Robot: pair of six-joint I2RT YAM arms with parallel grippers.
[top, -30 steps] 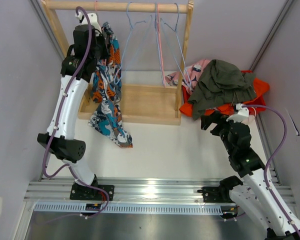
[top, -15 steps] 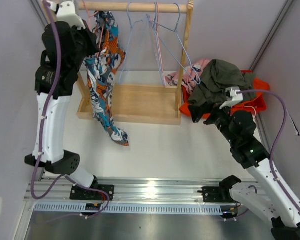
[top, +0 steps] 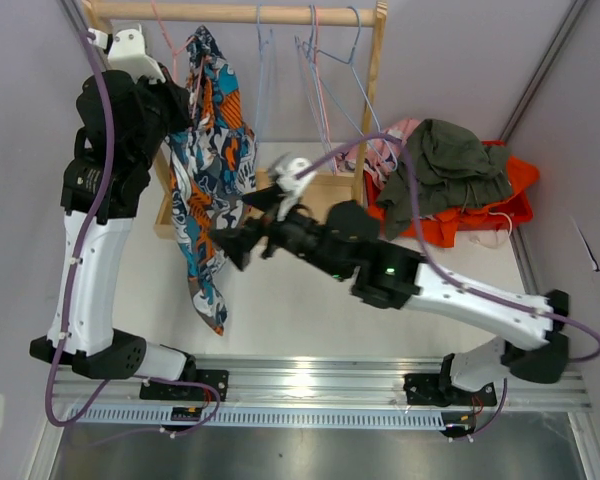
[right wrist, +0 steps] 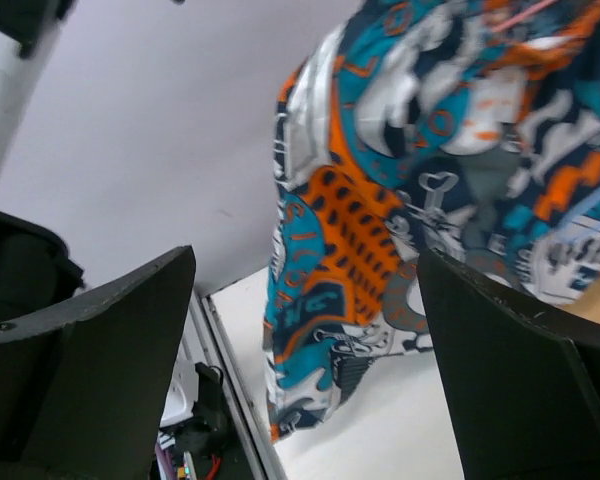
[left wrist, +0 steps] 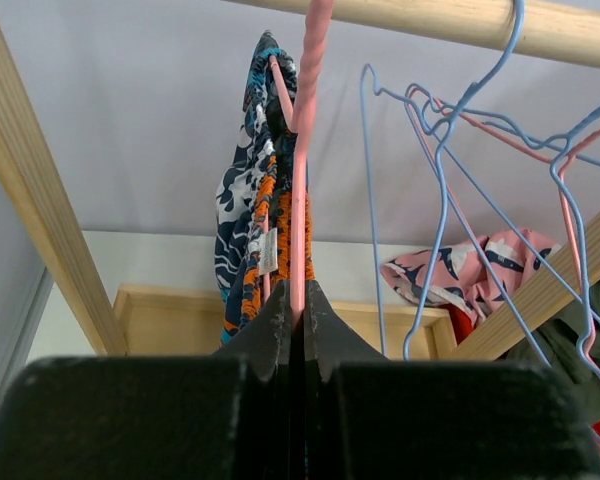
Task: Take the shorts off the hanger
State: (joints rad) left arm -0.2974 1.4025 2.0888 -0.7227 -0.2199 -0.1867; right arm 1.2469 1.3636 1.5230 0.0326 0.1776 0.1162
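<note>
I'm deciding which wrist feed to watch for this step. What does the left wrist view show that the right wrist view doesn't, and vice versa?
Only the left wrist view: the left gripper shut on the pink hanger, the wooden rail above, empty blue hangers, and pink patterned shorts lying past the rack's post. Only the right wrist view: the right gripper, jaws wide open, and the loose lower end of the cartoon-print shorts. Both: those same shorts, hanging.
</note>
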